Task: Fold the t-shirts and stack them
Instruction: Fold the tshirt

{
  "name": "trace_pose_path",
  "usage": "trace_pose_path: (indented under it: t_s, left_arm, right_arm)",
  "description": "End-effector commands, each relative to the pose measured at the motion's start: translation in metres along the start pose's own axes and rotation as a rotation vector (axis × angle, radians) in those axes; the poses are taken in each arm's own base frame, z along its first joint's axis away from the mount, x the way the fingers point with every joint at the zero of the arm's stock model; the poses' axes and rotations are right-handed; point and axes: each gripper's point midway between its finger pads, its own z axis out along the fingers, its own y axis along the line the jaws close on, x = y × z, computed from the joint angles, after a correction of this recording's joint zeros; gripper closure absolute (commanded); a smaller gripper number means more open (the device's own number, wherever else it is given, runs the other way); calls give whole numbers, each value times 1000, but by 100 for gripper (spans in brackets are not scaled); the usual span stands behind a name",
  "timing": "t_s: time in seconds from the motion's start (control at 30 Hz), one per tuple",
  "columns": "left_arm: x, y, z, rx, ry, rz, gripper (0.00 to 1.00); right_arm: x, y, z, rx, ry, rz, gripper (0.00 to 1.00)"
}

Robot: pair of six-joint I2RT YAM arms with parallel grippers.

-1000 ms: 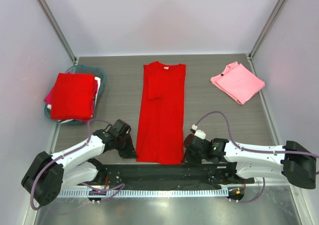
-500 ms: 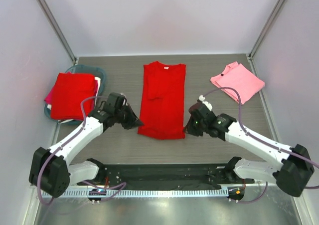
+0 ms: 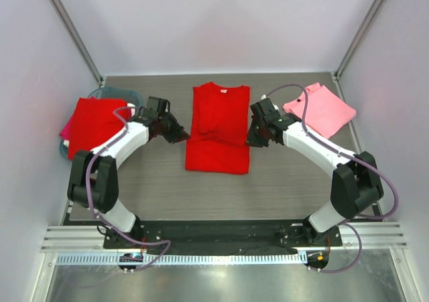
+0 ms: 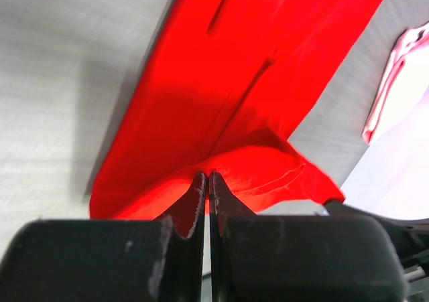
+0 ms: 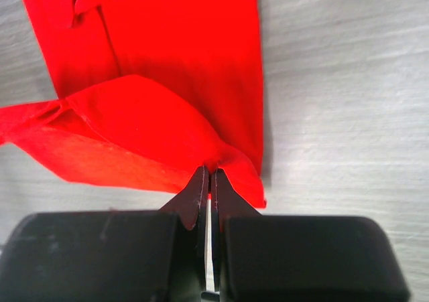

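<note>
Left gripper (image 3: 181, 136) and right gripper (image 3: 253, 139), jaws clamped on the red t-shirt (image 3: 221, 108) hem at centre frame, are risking a skewed fold if travelling unevenly.

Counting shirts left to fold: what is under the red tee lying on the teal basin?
A magenta garment pokes out at the left edge of the red tee, with the teal basin rim below. A white garment also shows at the edges; whatever else lies beneath is covered.
</note>
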Motion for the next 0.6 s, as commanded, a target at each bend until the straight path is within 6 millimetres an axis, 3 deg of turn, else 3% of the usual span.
trace_pose_path:
  t_s: [0.0, 0.17, 0.57]
  left_arm:
    - [-30, -29, 4, 62, -73, 19, 100]
    - [-47, -43, 15, 70, -95, 12, 100]
    - [-71, -51, 36, 40, -108, 10, 100]
  right_arm:
    - [-24, 10, 0, -29, -36, -32, 99]
    - [-37, 9, 13, -20, -37, -27, 99]
    - [-74, 3, 44, 6, -43, -8, 99]
